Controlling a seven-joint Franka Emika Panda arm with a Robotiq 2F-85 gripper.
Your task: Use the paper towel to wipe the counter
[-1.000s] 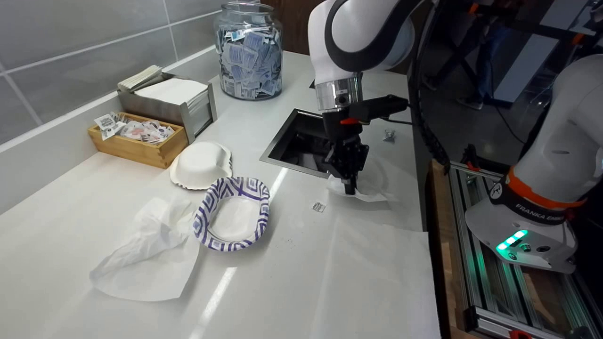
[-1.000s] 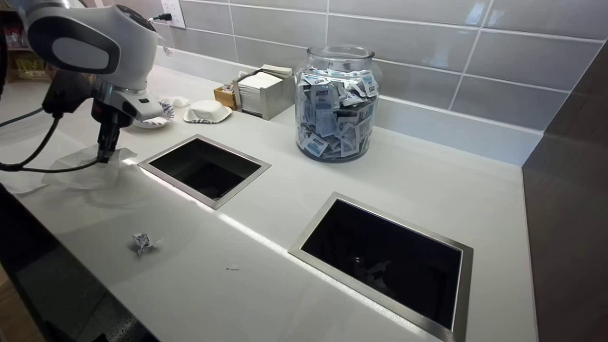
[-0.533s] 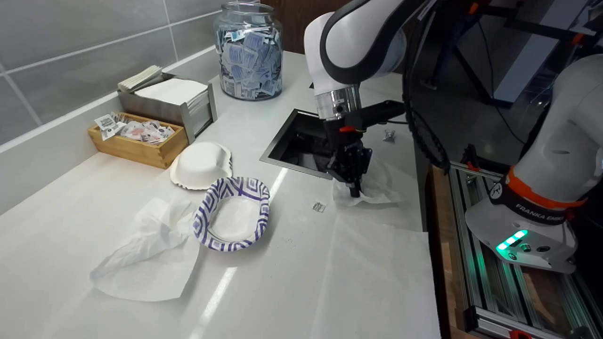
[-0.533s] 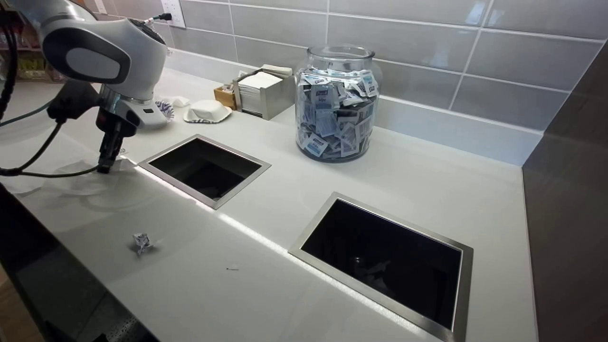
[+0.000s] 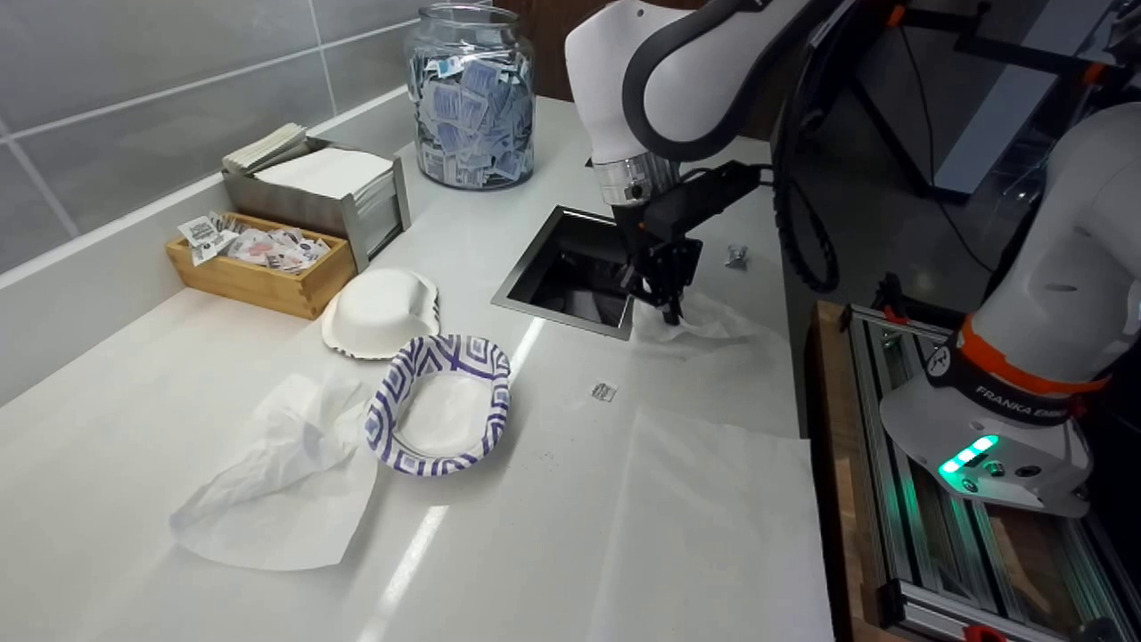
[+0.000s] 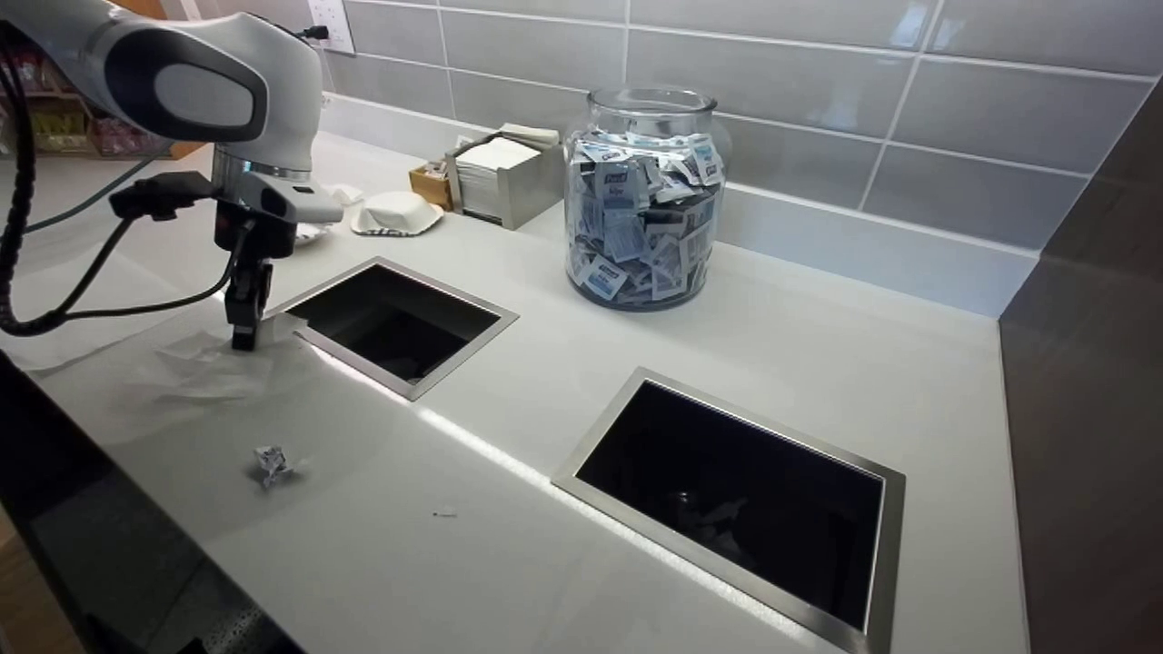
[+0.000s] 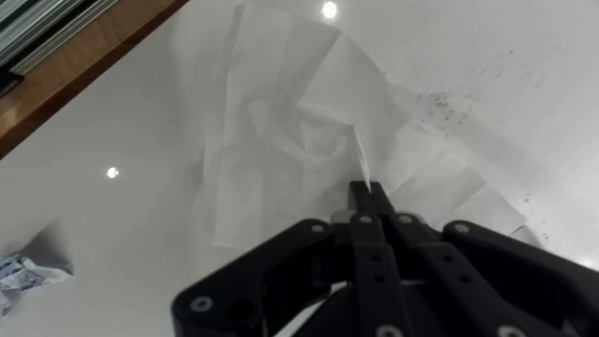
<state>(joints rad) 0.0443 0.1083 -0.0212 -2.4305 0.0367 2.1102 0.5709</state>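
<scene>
My gripper (image 7: 369,188) is shut on a thin white paper towel (image 7: 276,140), pinching one fold between its fingertips. The towel spreads crumpled over the white counter (image 5: 499,571). In an exterior view the gripper (image 5: 673,317) and towel (image 5: 726,323) are beside the near corner of the sunken bin opening. They also show in an exterior view, gripper (image 6: 243,343) low over the towel (image 6: 204,372), whose edge reaches the opening's rim. Dark specks (image 7: 442,105) lie on the counter beside the towel in the wrist view. Whether the fingertips touch the counter is unclear.
A patterned paper bowl (image 5: 446,415), an upturned bowl (image 5: 381,312) and another crumpled towel (image 5: 294,490) lie on the counter. A small packet (image 5: 603,391) and a wrapper (image 6: 271,463) lie nearby. Bin openings (image 6: 454,359) (image 6: 895,545), napkin holder (image 6: 527,186) and jar (image 6: 645,200) stand further back.
The gripper first shifted slightly toward the counter's edge, then moved back along the counter beside the bin opening, dragging the towel with it. The wrist has turned. The bowls, packet and wrapper stayed put.
</scene>
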